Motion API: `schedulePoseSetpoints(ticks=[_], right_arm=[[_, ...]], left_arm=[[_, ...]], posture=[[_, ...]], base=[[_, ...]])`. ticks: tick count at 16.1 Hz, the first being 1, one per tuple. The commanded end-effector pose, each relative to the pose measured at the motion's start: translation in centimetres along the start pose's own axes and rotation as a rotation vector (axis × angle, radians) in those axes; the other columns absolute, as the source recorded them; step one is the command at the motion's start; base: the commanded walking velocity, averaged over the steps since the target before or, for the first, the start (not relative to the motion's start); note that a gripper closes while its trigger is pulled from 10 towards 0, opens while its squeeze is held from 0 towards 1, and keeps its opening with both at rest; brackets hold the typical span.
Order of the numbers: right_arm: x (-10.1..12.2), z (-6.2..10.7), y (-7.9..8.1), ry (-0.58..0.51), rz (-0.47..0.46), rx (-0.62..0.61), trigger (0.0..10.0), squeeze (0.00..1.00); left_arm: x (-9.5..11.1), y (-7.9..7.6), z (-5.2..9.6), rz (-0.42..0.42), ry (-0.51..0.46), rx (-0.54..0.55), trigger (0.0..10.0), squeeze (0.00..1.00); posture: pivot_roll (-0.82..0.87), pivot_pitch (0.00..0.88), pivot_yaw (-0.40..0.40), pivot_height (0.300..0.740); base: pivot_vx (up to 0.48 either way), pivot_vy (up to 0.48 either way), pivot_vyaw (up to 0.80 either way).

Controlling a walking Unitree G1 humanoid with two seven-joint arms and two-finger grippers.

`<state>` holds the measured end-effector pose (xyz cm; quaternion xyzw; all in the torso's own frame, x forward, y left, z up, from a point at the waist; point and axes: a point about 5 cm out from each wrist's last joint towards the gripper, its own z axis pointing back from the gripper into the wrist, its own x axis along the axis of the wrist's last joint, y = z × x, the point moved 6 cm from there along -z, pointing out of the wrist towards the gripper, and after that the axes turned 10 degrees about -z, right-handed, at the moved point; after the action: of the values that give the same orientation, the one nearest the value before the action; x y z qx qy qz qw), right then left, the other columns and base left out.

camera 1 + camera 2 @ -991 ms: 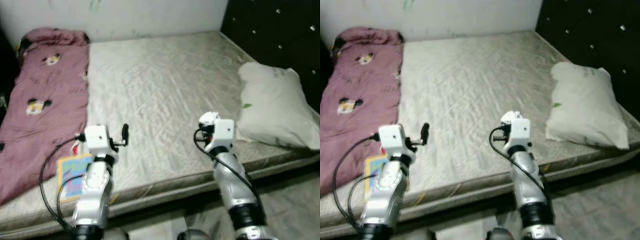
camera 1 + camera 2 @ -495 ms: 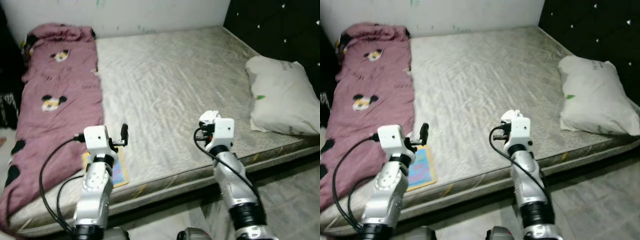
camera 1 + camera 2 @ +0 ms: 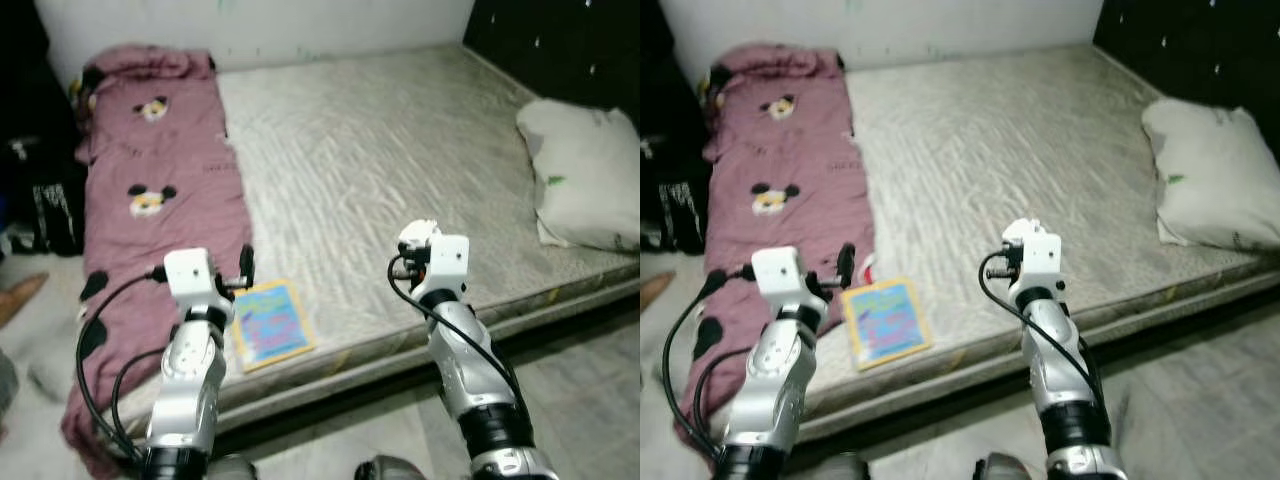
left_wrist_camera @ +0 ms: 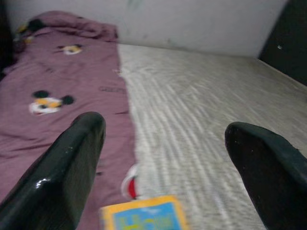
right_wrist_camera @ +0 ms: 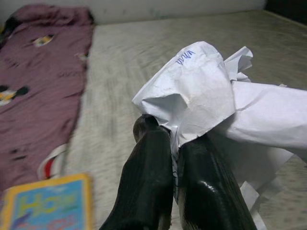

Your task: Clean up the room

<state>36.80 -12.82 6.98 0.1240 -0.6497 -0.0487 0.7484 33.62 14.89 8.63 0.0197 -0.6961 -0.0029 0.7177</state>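
You were looking down at a bare grey mattress that took up most of the scene, with a pale wall behind it and a dark tufted headboard at the robot's right. A long mauve blanket printed with cartoon mouse faces lay along the mattress's left side, its near end spilling over the edge toward the floor. A white pillow sat at the right, just below the headboard.

Near the front edge of the mattress, just beside the blanket, lay a yellow-bordered children's book, flat and cover up (the title was too blurred to read).

Your left gripper hovered above the spot where blanket meets book, its two black fingers spread wide with nothing between them. Your right gripper was raised over the mattress's front edge, its fingers pinched tight on a crumpled sheet of white paper, which carried a little blue handwriting and bulged out past the fingertips.
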Motion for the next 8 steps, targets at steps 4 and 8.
schedulePoseSetpoints(ticks=[4, 8], right_arm=[[0.58, -0.39, 0.91, -0.02, 0.027, 0.018, 10.0, 0.0], [0.54, -0.51, 1.04, -0.019, 0.082, 0.011, 10.0, 0.0]], left_arm=[[0.23, 1.63, 0.13, -0.023, -0.023, 0.052, 10.0, 0.0], [0.35, 1.56, 0.12, -0.005, -0.027, -0.009, 10.0, 0.0]], posture=[[-0.04, 0.057, -0.02, 0.74], [-0.04, 0.055, -0.02, 0.74]], base=[[0.0, 0.201, 0.0], [0.0, 0.0, 0.2]])
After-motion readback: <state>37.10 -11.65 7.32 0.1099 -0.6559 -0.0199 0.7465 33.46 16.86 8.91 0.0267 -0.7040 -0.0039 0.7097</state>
